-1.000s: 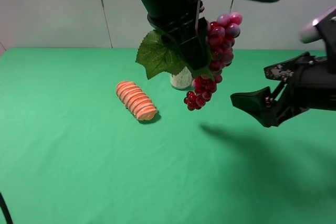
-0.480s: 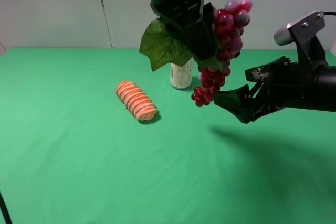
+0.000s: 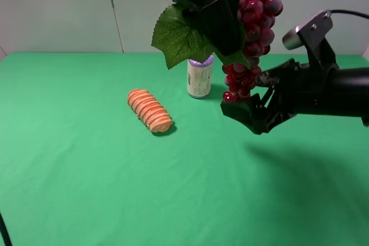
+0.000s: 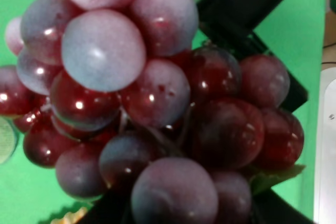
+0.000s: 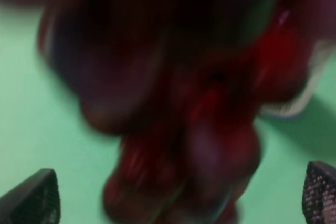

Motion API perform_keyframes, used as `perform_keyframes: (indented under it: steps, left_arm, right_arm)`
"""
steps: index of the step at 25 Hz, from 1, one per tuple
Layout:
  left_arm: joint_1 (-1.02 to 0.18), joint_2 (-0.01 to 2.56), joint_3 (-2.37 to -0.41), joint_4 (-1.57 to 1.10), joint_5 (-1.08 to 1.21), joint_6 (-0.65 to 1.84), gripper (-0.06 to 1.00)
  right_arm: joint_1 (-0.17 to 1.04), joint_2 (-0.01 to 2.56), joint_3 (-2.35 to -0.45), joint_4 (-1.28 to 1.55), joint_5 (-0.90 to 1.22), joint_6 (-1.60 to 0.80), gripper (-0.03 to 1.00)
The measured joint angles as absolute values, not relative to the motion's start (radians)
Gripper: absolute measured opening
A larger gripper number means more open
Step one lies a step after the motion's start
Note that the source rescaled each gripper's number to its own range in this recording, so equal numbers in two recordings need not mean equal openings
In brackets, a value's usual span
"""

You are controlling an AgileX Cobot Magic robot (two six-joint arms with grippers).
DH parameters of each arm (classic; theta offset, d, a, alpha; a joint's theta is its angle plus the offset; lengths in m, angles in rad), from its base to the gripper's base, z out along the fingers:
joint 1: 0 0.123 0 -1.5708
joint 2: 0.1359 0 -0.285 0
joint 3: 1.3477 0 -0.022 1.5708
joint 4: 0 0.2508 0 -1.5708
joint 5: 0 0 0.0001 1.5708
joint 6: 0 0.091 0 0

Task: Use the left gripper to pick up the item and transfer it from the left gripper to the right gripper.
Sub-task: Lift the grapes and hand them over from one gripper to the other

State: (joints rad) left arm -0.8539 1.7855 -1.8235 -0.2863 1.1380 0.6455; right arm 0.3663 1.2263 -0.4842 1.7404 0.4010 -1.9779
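Green table (image 3: 86, 188) below pale wall panels. Left gripper (image 3: 229, 44) pressed shut on the item (image 3: 253, 24), held high over the far middle of the table: pickup done. Right gripper (image 3: 243, 95) spread wide around the bunch's lower tip, not yet closed: handover and left release remaining. Against a second ago: item raised and shifted right; right gripper brought left from well apart. Orange roll (image 3: 150, 110) and can (image 3: 199, 79) unmoved.
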Motion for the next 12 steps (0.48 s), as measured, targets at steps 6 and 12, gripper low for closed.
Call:
perform_keyframes:
  steps: [6, 12]
  left_arm:
    - [-0.854, 1.786, -1.823, -0.292, 1.138, 0.646, 0.0]
    - [-0.854, 1.786, -1.823, -0.293, 1.138, 0.646, 0.0]
  right_arm:
    - [0.366, 1.227, -0.537, 1.743, 0.402, -1.978, 1.0]
    - [0.366, 1.227, -0.547, 1.743, 0.402, -1.978, 1.0]
